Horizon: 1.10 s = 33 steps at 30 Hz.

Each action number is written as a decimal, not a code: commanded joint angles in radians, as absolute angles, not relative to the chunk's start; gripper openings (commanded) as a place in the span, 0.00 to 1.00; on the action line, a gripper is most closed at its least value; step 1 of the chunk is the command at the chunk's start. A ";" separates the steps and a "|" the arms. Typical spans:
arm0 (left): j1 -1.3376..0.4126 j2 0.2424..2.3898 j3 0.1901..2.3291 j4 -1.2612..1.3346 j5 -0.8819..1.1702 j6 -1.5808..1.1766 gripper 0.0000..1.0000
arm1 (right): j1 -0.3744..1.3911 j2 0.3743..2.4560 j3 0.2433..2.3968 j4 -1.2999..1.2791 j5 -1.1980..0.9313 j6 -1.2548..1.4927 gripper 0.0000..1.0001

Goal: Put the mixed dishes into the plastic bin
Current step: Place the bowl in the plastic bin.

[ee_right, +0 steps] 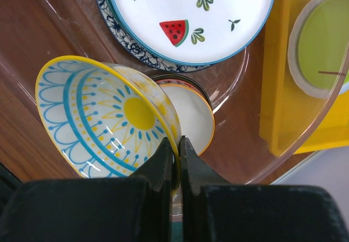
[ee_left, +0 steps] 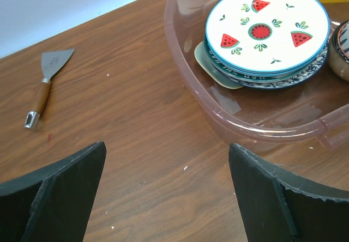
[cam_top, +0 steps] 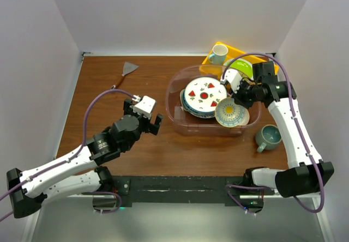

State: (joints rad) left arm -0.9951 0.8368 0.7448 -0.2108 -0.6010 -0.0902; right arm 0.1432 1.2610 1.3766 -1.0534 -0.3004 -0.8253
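The plastic bin (cam_top: 202, 131) stands on the right half of the brown table (cam_top: 109, 89), and most of the dishes are inside it. In its left part there is a stack of plates: the white plate with red fruit marks (cam_top: 204, 94) lies on top, under it the blue floral plate (ee_right: 122, 32), and at the bottom a plate with a pale greenish edge (ee_left: 217, 72) shows a little. In the near right part of the bin, the right gripper (ee_right: 179, 144) is clenched on the rim of a tilted bowl with a yellow and blue pattern (ee_right: 117, 116). This bowl is over the red-patterned bowl (ee_right: 191, 116); whether they touch I cannot tell. A grey-teal mug (cam_top: 268, 137) is outside the bin, upright on the table just beside its near right corner. Behind the bin is a yellow tray (cam_top: 242, 51) carrying a pale grey-teal mug (cam_top: 219, 53) and a lime-green plate (cam_top: 241, 67). The left gripper (ee_left: 166, 149) is released, its jaws wide apart and holding nothing, above bare table left of the bin. A scraper with a wooden handle (ee_left: 49, 76) lies far left.
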 commanded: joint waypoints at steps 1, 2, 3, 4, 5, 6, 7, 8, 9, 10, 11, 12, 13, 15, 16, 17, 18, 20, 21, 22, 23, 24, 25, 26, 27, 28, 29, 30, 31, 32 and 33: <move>-0.991 0.813 0.733 -0.189 -0.629 -0.049 1.00 | 0.135 1.266 1.425 -1.074 -0.285 -0.857 0.00; -0.991 0.815 0.733 -0.192 -0.629 -0.048 1.00 | 0.133 1.267 1.422 -1.074 -0.282 -0.859 0.00; -0.991 0.813 0.732 -0.192 -0.629 -0.045 1.00 | 0.135 1.269 1.420 -1.075 -0.279 -0.859 0.00; -0.991 0.813 0.727 -0.193 -0.635 -0.040 1.00 | 0.133 1.270 1.420 -1.074 -0.275 -0.859 0.00; -0.991 0.815 0.726 -0.193 -0.637 -0.038 1.00 | 0.133 1.273 1.420 -1.075 -0.272 -0.862 0.00; -0.991 0.816 0.726 -0.195 -0.637 -0.038 1.00 | 0.132 1.275 1.422 -1.078 -0.272 -0.862 0.00; -0.991 0.818 0.724 -0.196 -0.637 -0.040 1.00 | 0.130 1.276 1.424 -1.078 -0.272 -0.862 0.00; -0.991 0.816 0.723 -0.196 -0.634 -0.038 1.00 | 0.130 1.279 1.427 -1.078 -0.270 -0.862 0.00; -0.991 0.816 0.723 -0.196 -0.634 -0.037 1.00 | 0.129 1.282 1.428 -1.081 -0.270 -0.862 0.00; -0.991 0.816 0.721 -0.199 -0.634 -0.037 1.00 | 0.129 1.287 1.430 -1.083 -0.271 -0.862 0.00; -0.991 0.816 0.721 -0.198 -0.634 -0.037 1.00 | 0.129 1.292 1.433 -1.088 -0.276 -0.862 0.00; -0.991 0.815 0.721 -0.198 -0.634 -0.037 1.00 | 0.129 1.296 1.434 -1.091 -0.279 -0.862 0.00; -0.991 0.813 0.721 -0.199 -0.635 -0.035 1.00 | 0.129 1.298 1.434 -1.094 -0.282 -0.862 0.00; -0.991 0.815 0.719 -0.199 -0.637 -0.034 1.00 | 0.129 1.308 1.434 -1.098 -0.296 -0.862 0.00; -0.991 0.815 0.718 -0.199 -0.638 -0.034 1.00 | 0.127 1.310 1.434 -1.100 -0.299 -0.861 0.00; -0.991 0.813 0.718 -0.199 -0.638 -0.034 1.00 | 0.127 1.313 1.430 -1.100 -0.304 -0.859 0.00; -0.991 0.813 0.718 -0.198 -0.638 -0.034 1.00 | 0.129 1.315 1.425 -1.101 -0.311 -0.859 0.00; -0.991 0.813 0.718 -0.201 -0.638 -0.034 1.00 | 0.129 1.316 1.408 -1.098 -0.305 -0.859 0.00; -0.991 0.815 0.716 -0.201 -0.638 -0.034 1.00 | 0.127 1.313 1.401 -1.091 -0.290 -0.859 0.00; -0.991 0.815 0.716 -0.201 -0.638 -0.034 1.00 | 0.129 1.315 1.393 -1.083 -0.278 -0.848 0.00; -0.991 0.815 0.716 -0.201 -0.637 -0.034 1.00 | 0.127 1.313 1.381 -1.069 -0.262 -0.838 0.00; -0.991 0.818 0.716 -0.199 -0.638 -0.035 1.00 | 0.120 1.318 1.379 -1.048 -0.246 -0.825 0.00; -0.991 0.819 0.716 -0.198 -0.638 -0.034 1.00 | 0.117 1.327 1.379 -1.039 -0.229 -0.803 0.00; -0.991 0.819 0.716 -0.198 -0.638 -0.032 1.00 | 0.101 1.334 1.384 -1.020 -0.222 -0.790 0.00; -0.991 0.822 0.716 -0.201 -0.637 -0.032 1.00 | 0.094 1.348 1.388 -1.014 -0.222 -0.778 0.00; -0.991 0.824 0.716 -0.201 -0.637 -0.032 1.00 | 0.087 1.357 1.393 -1.008 -0.222 -0.761 0.00; -0.991 0.822 0.716 -0.199 -0.637 -0.032 1.00 | 0.080 1.365 1.393 -0.990 -0.219 -0.750 0.00; -0.991 0.822 0.716 -0.201 -0.637 -0.035 1.00 | 0.077 1.371 1.393 -0.980 -0.213 -0.733 0.00; -0.991 0.824 0.716 -0.201 -0.637 -0.034 1.00 | 0.074 1.385 1.393 -0.973 -0.207 -0.730 0.00; -0.991 0.824 0.715 -0.202 -0.637 -0.034 1.00 | 0.069 1.393 1.393 -0.965 -0.204 -0.727 0.00; -0.991 0.821 0.715 -0.202 -0.638 -0.035 1.00 | 0.064 1.399 1.393 -0.962 -0.199 -0.724 0.00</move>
